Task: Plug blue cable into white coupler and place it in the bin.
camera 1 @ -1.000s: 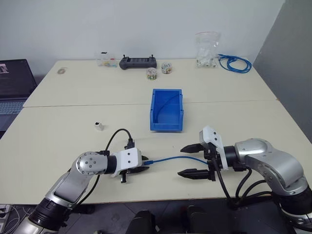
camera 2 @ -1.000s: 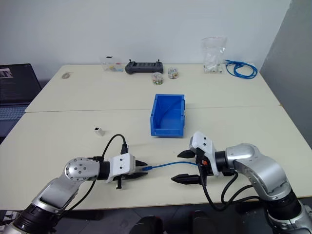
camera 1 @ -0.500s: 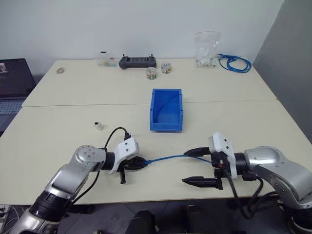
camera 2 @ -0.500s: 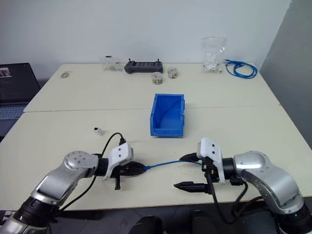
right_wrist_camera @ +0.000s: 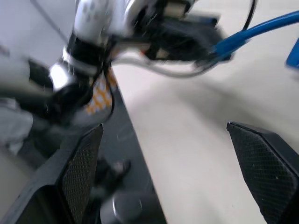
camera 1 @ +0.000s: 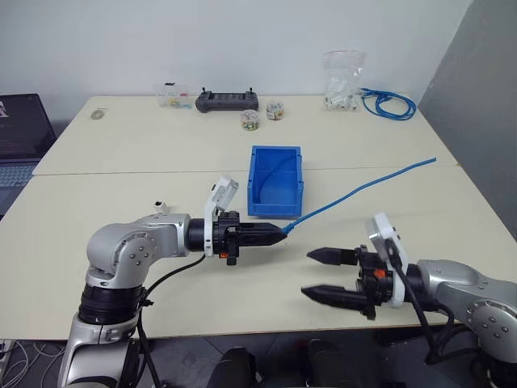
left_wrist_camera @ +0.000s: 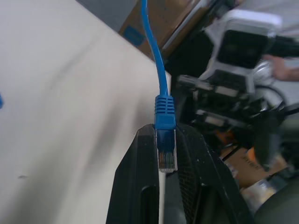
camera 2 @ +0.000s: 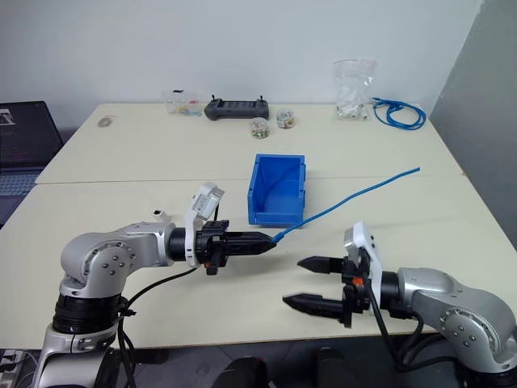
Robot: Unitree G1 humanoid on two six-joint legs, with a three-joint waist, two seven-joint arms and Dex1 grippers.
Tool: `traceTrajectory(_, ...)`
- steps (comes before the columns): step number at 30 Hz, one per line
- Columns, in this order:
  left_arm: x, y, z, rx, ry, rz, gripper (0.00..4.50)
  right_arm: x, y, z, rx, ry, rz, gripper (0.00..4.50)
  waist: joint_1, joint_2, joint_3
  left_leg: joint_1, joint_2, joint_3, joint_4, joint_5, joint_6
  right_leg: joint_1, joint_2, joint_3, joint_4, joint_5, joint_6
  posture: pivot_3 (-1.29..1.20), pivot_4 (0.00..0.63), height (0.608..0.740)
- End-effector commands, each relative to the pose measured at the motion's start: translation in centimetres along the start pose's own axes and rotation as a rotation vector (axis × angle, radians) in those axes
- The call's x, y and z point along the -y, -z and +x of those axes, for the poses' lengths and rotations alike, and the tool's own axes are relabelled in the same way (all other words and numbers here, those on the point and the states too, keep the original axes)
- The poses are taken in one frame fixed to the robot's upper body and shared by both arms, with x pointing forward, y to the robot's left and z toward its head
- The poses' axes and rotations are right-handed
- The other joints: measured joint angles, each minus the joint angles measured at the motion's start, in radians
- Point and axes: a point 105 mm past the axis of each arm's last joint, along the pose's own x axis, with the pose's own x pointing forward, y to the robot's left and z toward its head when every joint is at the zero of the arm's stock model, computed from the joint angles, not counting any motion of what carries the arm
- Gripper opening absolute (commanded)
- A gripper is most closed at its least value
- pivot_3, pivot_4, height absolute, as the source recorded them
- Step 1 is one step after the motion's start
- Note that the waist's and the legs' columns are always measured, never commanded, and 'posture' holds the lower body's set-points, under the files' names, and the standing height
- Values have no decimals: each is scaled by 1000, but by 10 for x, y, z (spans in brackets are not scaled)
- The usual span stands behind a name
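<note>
left tool: clamped on blue cable plug | right tool: fingers apart, holding nothing

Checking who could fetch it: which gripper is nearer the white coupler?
Left. The white coupler sits on the table just behind the left arm; the left gripper holds the blue cable, the right gripper hovers farther off.

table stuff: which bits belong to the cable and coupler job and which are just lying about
Job: blue cable, held in the shut left gripper; white coupler; bin.
Lying about: black controller, clear bag, coiled blue cable, small jars, laptop.
</note>
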Motion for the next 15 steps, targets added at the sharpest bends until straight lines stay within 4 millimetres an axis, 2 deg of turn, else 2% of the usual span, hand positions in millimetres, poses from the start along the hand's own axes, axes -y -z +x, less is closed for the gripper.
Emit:
traceTrajectory(1,9,-13,-5,66,46,-40,245,0,-24,3,112,-9,23,4500,1,0,0,0,0,0,0,0,0,0,0,0,0,0,0,0,150,740)
traceTrajectory(7,15,-13,-6,106,74,-103,245,3,-36,15,171,-35,70,4500,1,0,0,0,0,0,0,0,0,0,0,0,0,0,0,0,150,740)
traceTrajectory(15,19,-12,-5,118,75,-116,245,1,-44,25,179,-89,95,4500,2,0,0,0,0,1,0,0,0,0,0,1,0,0,-1,0,150,740)
